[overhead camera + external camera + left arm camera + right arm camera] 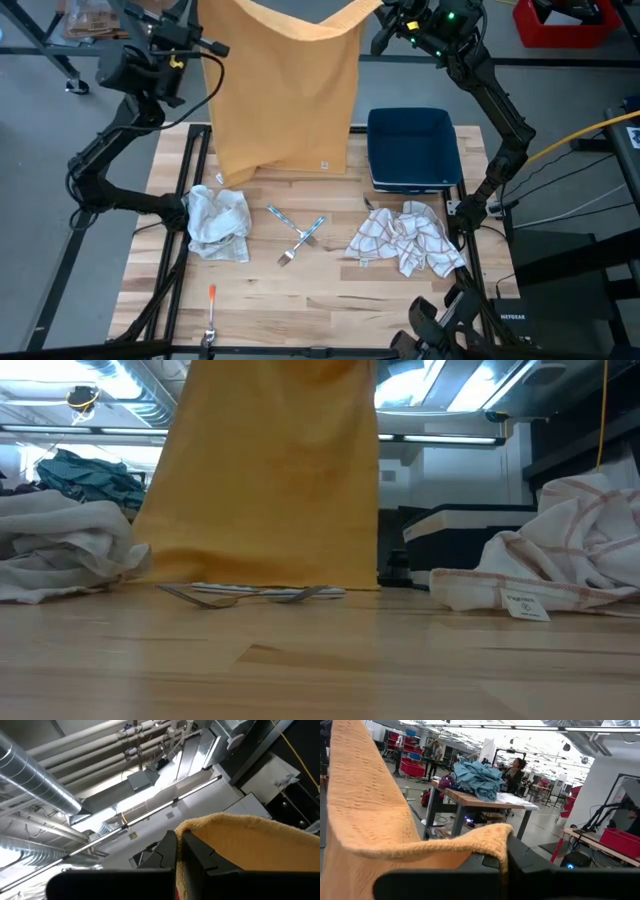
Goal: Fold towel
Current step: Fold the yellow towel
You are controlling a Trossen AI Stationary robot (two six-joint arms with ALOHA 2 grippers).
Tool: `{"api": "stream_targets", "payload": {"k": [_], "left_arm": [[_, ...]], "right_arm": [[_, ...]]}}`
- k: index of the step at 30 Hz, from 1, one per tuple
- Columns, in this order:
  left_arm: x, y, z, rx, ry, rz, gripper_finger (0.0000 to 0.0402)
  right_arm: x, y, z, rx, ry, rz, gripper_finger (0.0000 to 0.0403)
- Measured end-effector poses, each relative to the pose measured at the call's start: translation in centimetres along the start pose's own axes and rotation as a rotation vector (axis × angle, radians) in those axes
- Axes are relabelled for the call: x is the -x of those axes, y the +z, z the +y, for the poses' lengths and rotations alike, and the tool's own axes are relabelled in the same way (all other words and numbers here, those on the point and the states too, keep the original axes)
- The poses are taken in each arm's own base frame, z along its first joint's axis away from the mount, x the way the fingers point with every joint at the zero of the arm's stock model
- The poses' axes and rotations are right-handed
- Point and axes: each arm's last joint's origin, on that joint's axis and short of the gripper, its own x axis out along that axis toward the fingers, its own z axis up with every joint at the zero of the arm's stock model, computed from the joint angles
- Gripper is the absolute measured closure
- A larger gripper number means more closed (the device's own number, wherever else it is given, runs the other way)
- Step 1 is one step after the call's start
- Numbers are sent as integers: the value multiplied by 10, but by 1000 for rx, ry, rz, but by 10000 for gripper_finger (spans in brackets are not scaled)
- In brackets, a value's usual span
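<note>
- The orange towel [285, 90] hangs above the table [330, 300] at twelve o'clock, stretched between both arms; its lower edge reaches the wood.
- The left gripper [179, 851] is raised at eleven o'clock, fingers pinched tight on one top corner of the towel.
- The right gripper [506, 854] is raised at one o'clock, fingers clamped on the other top corner.
- A navy bin [412, 148] sits at two o'clock; a checked cloth [410, 240] lies at four o'clock; a crumpled white cloth [218, 222] at nine o'clock.
- Two forks [298, 233] lie crossed at centre; an orange-handled utensil [211, 312] lies at seven o'clock.
</note>
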Motion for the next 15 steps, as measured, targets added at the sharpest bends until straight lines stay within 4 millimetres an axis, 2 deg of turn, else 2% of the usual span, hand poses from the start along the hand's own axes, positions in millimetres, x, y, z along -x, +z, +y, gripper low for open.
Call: {"api": "stream_targets", "payload": {"k": [5, 9, 12, 15], "left_arm": [[0, -2, -2, 89, -23, 15, 401], [8, 9, -5, 175, -95, -33, 401], [22, 23, 1, 236, -132, -92, 401], [38, 38, 12, 316, -170, -156, 401]], "right_arm": [[0, -2, 1, -9, 23, 23, 402], [3, -2, 6, -88, 143, 23, 402], [15, 8, 7, -139, 182, 7, 402], [34, 23, 6, -146, 179, -25, 402]]}}
